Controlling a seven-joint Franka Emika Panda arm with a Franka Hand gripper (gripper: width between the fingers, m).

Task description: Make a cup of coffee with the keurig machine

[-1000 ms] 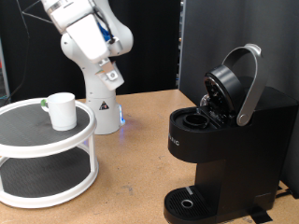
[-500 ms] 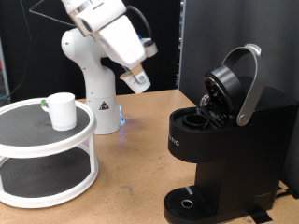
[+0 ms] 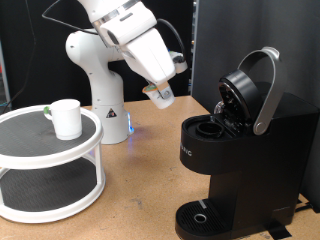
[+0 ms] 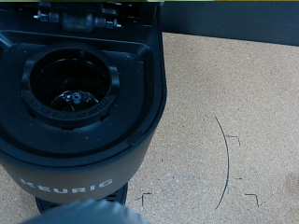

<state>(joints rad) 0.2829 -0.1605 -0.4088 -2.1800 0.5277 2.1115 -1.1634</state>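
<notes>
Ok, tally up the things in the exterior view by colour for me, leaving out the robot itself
White: 3, the cup, the two-tier stand and the pod in the gripper
Black: 1, the keurig, lid open
Green: 1, a small piece on the cup's handle
Total: 5

pincer (image 3: 162, 97) beside open keurig machine (image 3: 240, 150)

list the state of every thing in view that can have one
keurig machine: lid raised on its hinge, pod chamber exposed; no pod sits inside
cup: upright on the top tier of the white stand, apart from the machine
gripper: in the air between stand and machine, near the open lid; a small pod shows between its fingers
</notes>
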